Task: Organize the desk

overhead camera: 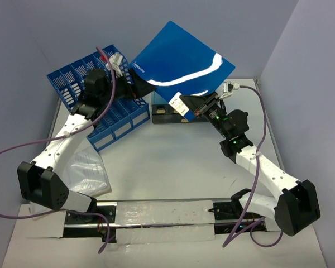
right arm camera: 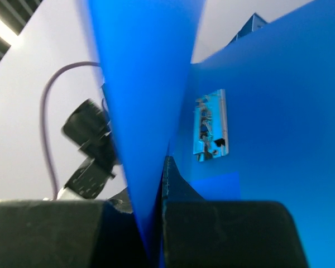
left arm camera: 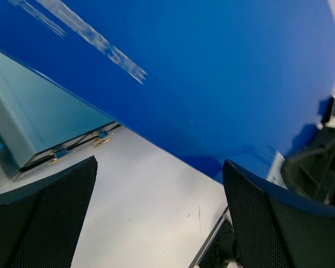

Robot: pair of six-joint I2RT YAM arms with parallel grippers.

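The blue folder [overhead camera: 178,61] is held aloft over the far middle of the counter [overhead camera: 173,162], tilted so that one corner is uppermost. It is clamped at its lower edge by the right jaws, which are pressed together on the sheet (in the right wrist view the blue material is pinched between the two dark fingers [right arm camera: 61,234]). A white label [overhead camera: 179,104] is seen just beside the grip. The left jaws are spread wide with nothing between them, close by the folder's left corner; whether it is touched cannot be told. A blue file rack [overhead camera: 123,118] is lying tilted at the far left, and a teal box [left arm camera: 33,117] is seen under the folder. The white counter is spread beneath both arms, between grey walls.
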